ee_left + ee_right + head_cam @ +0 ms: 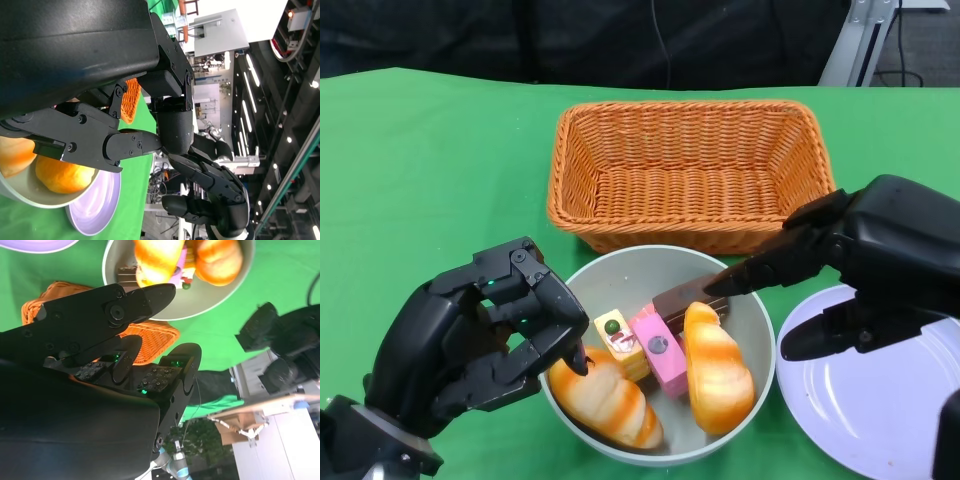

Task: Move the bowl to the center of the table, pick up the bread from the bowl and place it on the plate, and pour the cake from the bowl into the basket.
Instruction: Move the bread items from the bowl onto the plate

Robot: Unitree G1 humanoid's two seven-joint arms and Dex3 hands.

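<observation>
A grey bowl (620,270) stands in front of me, holding two orange bread loaves (718,368) (605,400) and yellow, pink and brown cake pieces (658,350). My left hand (480,335) hovers over the bowl's left side, nearly closed and empty, with a fingertip above the near loaf. My right hand (880,260) hovers at the bowl's right side with its fingers apart and empty. One finger (745,277) reaches over the rim toward the brown cake. The right wrist view shows the bowl (215,295) and bread (220,257) beyond the spread fingers (150,295).
An orange wicker basket (690,215), empty, stands just behind the bowl. A pale lilac plate (860,400), also empty, lies right of the bowl, partly under my right hand. Green cloth covers the table. Dark floor and a metal stand lie beyond the far edge.
</observation>
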